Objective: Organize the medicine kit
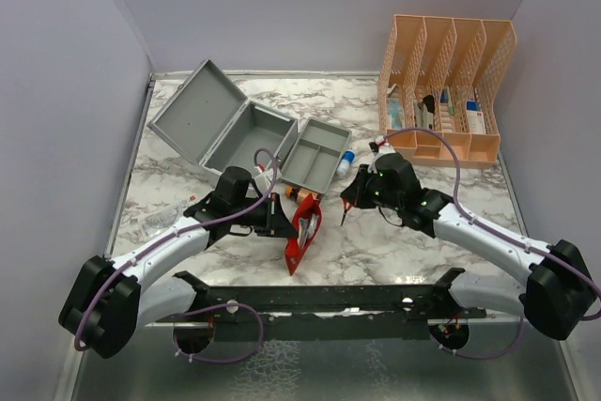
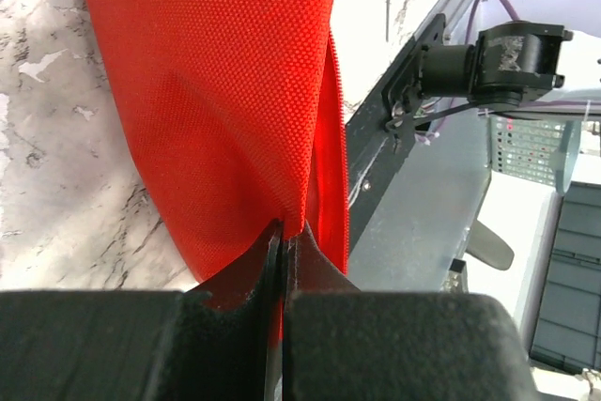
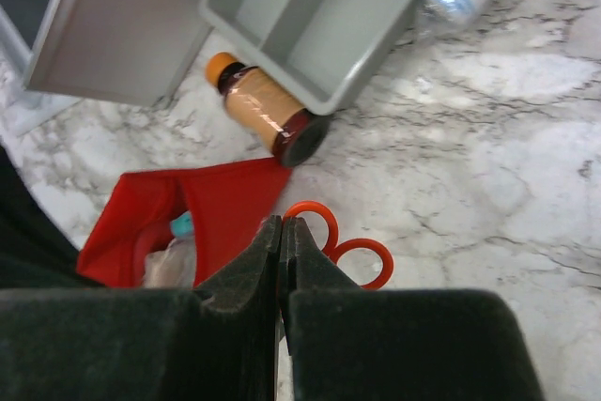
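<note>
With the left gripper clamped on the red pouch fabric and the right gripper pinched shut on the orange scissors, farther out, toward the table's far left corner, the medicine kit lying open, its grey tray just beside.

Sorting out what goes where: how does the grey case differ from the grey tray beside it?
The case is larger and deeper, its hinged lid thrown open; the tray is smaller, shallower and lidless. The case holds one undivided well; the tray is split by dividers. Both are grey and rectangular.
</note>
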Motion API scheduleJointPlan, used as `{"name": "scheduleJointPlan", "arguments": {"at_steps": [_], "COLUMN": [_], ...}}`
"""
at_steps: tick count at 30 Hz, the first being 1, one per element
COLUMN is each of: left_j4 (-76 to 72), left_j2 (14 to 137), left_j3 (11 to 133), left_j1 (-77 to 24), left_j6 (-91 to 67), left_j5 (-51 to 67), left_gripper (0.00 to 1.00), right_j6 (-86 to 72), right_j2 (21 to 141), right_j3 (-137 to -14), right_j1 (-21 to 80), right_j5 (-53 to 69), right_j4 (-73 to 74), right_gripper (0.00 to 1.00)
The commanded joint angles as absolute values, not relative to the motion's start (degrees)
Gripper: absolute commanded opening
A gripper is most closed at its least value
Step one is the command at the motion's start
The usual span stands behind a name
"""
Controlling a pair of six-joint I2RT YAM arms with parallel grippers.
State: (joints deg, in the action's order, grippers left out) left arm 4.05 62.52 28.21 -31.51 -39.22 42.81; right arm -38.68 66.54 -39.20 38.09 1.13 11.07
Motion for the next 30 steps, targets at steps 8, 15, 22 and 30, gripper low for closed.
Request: {"name": "scheduleJointPlan", "arguments": {"at_steps": [8, 15, 22, 30], "left_j4": [12.4, 13.1, 13.0, 12.2], "left_j2": [60.5, 59.4, 58.0, 58.2], "left_j3": [32.5, 32.5, 32.5, 31.5], "left_j1": [-31.4, -31.4, -31.4, -31.4], "left_j6": [-32.8, -32.6, -33.0, -33.9], "left_j5": [36.4, 36.6, 36.1, 36.6], "left_gripper": [0.00, 0.00, 0.00, 0.00], "right_j6": [-41.2, -43.4, -43.4, -45.2], "right_j2": [65.3, 66.3, 71.5, 74.9], "right_j3": [-42.2, -42.5, -41.5, -38.3], "right_j1": [52.0, 56.1, 58.8, 60.3], "right_j5": [-6.8, -8.5, -7.8, -8.4], "right_j4": [2.9, -3.9, -12.5, -21.4], "right_gripper": [0.01, 0.01, 0.01, 0.01]}}
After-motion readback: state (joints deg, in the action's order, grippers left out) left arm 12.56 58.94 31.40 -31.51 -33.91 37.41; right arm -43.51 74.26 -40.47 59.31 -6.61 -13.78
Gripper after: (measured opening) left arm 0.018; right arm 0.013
